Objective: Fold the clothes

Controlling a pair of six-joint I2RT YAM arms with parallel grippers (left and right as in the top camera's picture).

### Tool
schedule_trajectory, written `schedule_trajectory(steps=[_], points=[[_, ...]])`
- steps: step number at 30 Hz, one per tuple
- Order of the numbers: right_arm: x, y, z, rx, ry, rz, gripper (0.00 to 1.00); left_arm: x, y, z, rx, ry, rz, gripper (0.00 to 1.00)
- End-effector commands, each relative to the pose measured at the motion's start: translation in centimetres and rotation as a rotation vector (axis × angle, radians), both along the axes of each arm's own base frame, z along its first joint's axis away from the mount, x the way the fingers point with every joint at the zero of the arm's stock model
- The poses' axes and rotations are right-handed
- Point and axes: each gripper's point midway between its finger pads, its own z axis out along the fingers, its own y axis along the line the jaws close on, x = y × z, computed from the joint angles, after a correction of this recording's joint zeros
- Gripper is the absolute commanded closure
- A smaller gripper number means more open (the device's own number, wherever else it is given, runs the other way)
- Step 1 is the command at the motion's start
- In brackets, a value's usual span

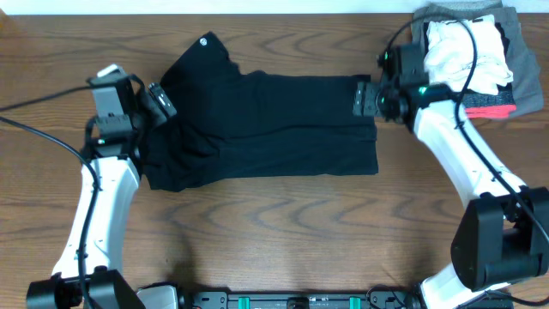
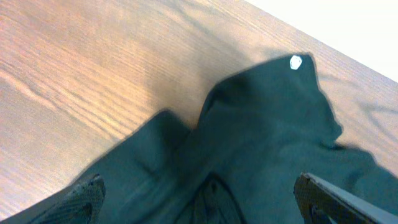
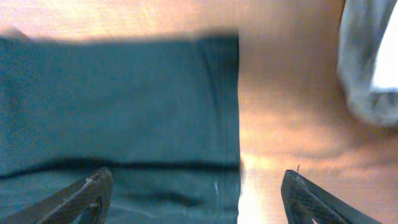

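Observation:
The clothes, a black T-shirt (image 1: 266, 129), lie folded into a long band across the table, with a small white logo (image 1: 204, 41) on a raised corner at the upper left. My left gripper (image 1: 159, 101) hovers open over the shirt's left end; its fingertips (image 2: 84, 196) stand wide apart above dark fabric (image 2: 261, 137), holding nothing. My right gripper (image 1: 367, 96) is open at the shirt's right edge. In the right wrist view the shirt's hem (image 3: 233, 124) runs between the spread fingertips (image 3: 93, 193), one over cloth and one over bare wood.
A pile of folded white, grey and red-striped garments (image 1: 476, 56) sits at the back right corner, close behind my right arm; its grey edge (image 3: 367, 68) shows in the right wrist view. Wooden tabletop (image 1: 283, 232) surrounds the shirt.

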Motion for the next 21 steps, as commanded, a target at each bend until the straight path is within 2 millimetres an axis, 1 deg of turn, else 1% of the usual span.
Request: schedule_trajectory(steps=[1, 3, 5, 8, 13, 16, 19, 21], points=[[1.7, 0.1, 3.8, -0.033, -0.082, 0.073, 0.14, 0.9, -0.5, 4.0, 0.073, -0.050, -0.066, 0.02], [2.2, 0.4, 5.0, -0.029, -0.113, 0.100, 0.14, 1.5, -0.8, 5.0, 0.095, -0.055, -0.094, 0.02], [2.8, 0.5, 5.7, -0.023, -0.144, 0.115, 0.15, 2.4, -1.2, 5.6, 0.115, -0.058, -0.120, 0.02], [3.3, 0.3, 5.9, -0.002, -0.159, 0.121, 0.16, 3.9, -1.5, 5.3, 0.121, -0.022, -0.143, 0.02], [3.4, 0.6, 5.2, 0.030, -0.143, 0.157, 0.16, 6.4, -2.6, 2.9, 0.093, 0.156, -0.256, 0.02], [3.7, 0.7, 4.5, 0.013, -0.135, 0.185, 0.14, 8.3, -2.8, 2.1, 0.102, 0.230, -0.295, 0.02], [4.4, 0.8, 3.2, -0.003, -0.117, 0.207, 0.16, 10.7, -3.1, 1.6, 0.112, 0.241, -0.317, 0.02], [5.2, 0.9, 1.9, -0.008, -0.100, 0.212, 0.17, 12.5, -3.4, 1.4, 0.123, 0.227, -0.333, 0.02]])
